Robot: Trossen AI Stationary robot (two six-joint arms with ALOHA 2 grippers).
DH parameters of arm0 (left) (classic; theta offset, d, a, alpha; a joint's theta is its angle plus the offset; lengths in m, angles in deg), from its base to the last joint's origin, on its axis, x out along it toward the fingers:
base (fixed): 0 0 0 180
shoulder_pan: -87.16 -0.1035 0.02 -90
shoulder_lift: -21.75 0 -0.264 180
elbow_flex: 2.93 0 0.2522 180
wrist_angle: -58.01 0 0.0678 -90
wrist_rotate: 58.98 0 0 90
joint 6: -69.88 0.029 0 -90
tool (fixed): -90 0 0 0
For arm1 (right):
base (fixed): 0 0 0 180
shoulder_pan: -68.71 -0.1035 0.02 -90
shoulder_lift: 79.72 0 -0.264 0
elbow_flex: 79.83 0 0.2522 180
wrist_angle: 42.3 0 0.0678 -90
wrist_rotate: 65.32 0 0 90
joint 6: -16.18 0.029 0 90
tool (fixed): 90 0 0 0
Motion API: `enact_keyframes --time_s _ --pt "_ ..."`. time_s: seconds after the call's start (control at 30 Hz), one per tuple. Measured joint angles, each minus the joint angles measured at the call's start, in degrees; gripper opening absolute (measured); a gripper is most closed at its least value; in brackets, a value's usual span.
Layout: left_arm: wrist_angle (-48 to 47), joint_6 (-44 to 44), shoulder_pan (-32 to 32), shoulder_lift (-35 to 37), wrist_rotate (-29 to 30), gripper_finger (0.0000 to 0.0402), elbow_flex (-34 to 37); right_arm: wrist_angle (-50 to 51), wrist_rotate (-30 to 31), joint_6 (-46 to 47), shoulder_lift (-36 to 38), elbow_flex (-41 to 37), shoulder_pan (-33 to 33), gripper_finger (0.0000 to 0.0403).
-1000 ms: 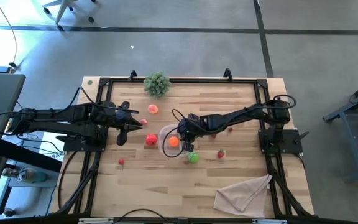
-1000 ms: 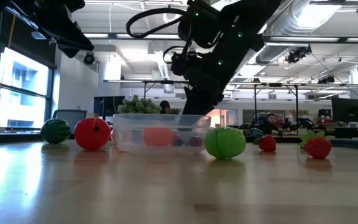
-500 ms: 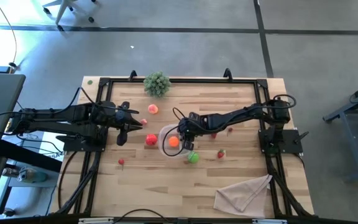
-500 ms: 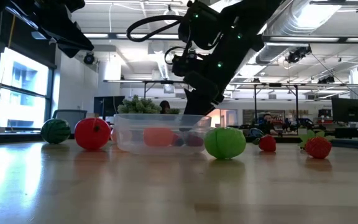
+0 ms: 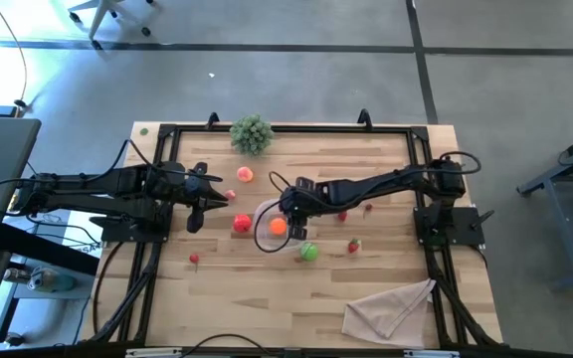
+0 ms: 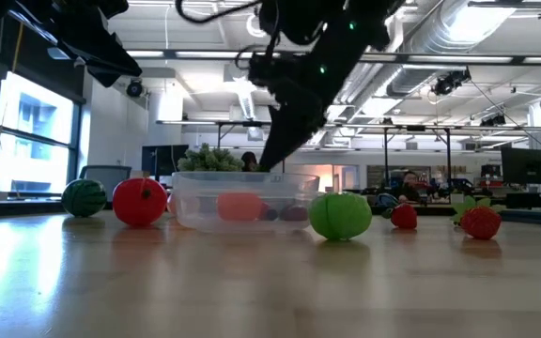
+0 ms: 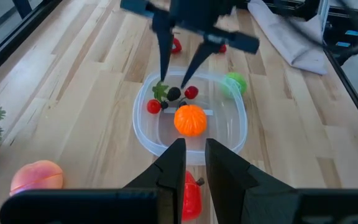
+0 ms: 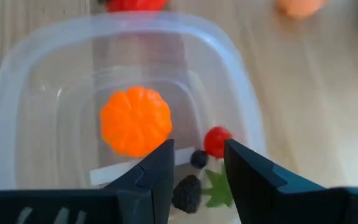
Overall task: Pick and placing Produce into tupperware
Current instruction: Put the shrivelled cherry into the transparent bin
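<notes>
The clear tupperware [image 5: 260,231] stands mid-table on its base. Inside it lie an orange fruit [image 8: 135,121], a small red berry [image 8: 216,141], a dark berry [image 8: 187,190] and a green leaf [image 8: 219,186]. My right gripper [image 7: 176,79] hangs open just above the container's right part, fingers slanting down, nothing between them. My left gripper [image 7: 194,158] is shut and waits in the air left of the tupperware, above a red fruit [image 5: 241,225]. A green fruit [image 5: 308,252] rests on the table by the container's near right corner.
More produce lies loose on the wood: a peach [image 5: 244,175], a strawberry [image 5: 353,246] and small red pieces [image 5: 195,260] [image 5: 368,208]. A plant sprig [image 5: 252,132] sits at the far edge. A beige cloth [image 5: 391,308] lies near right.
My right gripper has risen out of the tupperware, its fingertips now at about rim height; most of the rise came in the last half second. The produce in the container has stayed where it was.
</notes>
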Motion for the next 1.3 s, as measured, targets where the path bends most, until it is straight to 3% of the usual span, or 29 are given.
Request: enact_keyframes --time_s 0.27,0.53,0.6,1.0,1.13,1.3 --pt "0.00 -0.01 0.01 0.00 0.00 0.0051 0.00 6.39 11.04 0.53 9.80 1.23 -1.84 0.0130" --pt "-0.01 0.01 0.01 0.01 0.00 0.0051 0.00 16.92 28.28 12.68 25.70 -5.21 -5.42 0.0130" --pt "0.00 0.01 0.01 0.01 0.01 0.0051 0.00 19.04 30.23 18.16 29.89 -8.76 -6.32 0.0130" --pt "0.01 -0.01 0.01 0.01 0.01 0.0051 0.00 22.37 20.23 63.73 51.98 -38.21 -7.08 0.0130" --pt "0.02 -0.01 0.01 0.00 0.00 0.0051 0.00 22.21 17.96 76.32 55.42 -43.52 -7.08 0.0130" --pt "0.02 -0.01 0.01 0.00 0.00 0.0051 0.00 21.94 14.13 83.98 56.34 -46.24 -7.06 0.0130"
